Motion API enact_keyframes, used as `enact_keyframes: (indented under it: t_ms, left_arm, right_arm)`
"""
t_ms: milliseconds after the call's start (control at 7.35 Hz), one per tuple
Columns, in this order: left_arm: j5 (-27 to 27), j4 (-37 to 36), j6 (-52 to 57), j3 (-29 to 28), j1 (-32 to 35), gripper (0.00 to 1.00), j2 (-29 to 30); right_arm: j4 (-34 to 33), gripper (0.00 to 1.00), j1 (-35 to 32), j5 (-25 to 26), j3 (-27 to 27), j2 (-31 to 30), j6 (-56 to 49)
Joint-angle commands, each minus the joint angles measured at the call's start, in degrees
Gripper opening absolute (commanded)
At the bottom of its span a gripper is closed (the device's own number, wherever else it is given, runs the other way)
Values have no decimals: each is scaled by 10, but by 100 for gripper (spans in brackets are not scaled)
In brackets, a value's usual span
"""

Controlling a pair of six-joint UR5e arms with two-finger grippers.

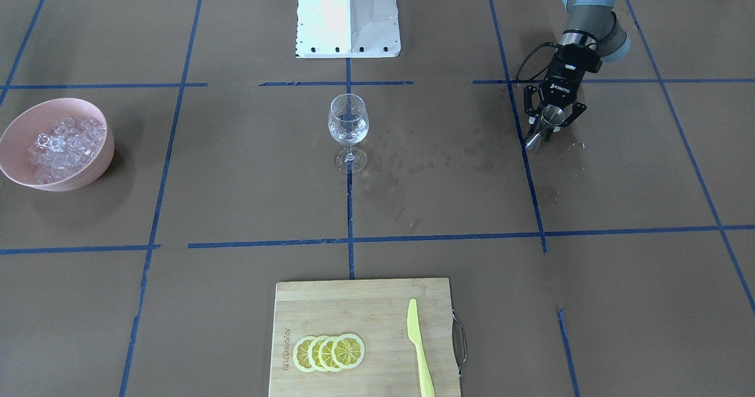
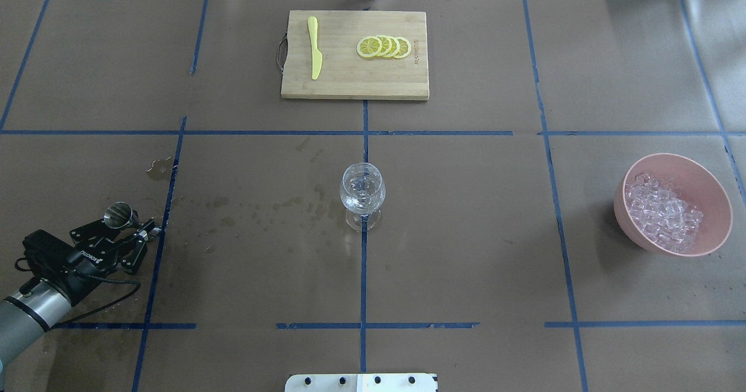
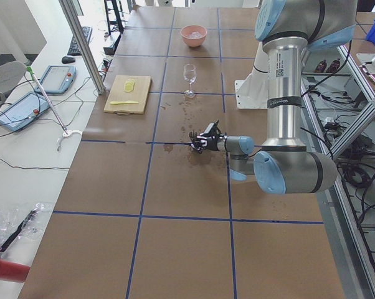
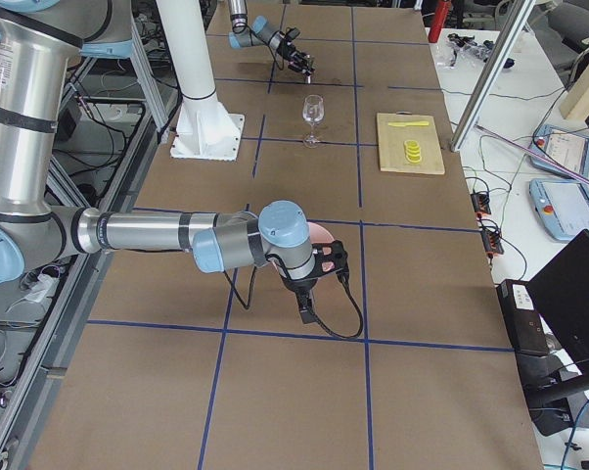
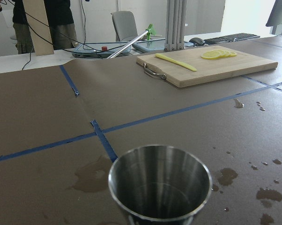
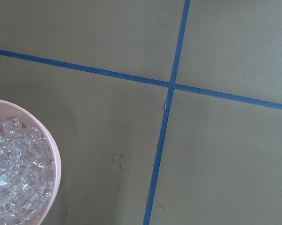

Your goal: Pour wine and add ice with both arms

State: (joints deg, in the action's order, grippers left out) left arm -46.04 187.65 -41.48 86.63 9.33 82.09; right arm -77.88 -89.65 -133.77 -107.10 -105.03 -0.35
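A steel jigger stands on the brown paper, and my left gripper is open with a finger on either side of it. In the left wrist view the jigger fills the bottom edge and its cup shows only bare metal. A stemmed wine glass at the table's middle holds ice in a little clear wine. The ice is heaped in a pink bowl. My right gripper hangs above that bowl; it is open. Its wrist view shows the ice and no fingers.
A wooden cutting board on the far side carries lemon slices and a yellow knife. Wet splash stains dot the paper between the jigger and the glass. The white pedestal stands at the robot's side.
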Motion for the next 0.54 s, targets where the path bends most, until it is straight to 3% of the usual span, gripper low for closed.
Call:
enact_keyframes:
  t_ms: [0,136,408]
  left_arm:
    - [2,2,-1,3,1,93,0]
    - [14,7,0,5,2,99,-3]
    - [45,12,0,16,4,100,-7]
  right_arm:
    - [0,100,-1,0,0,0,1]
    - [0,100,-2,0,-4,0,1]
    - [0,100,-3,0,-4,0,1]
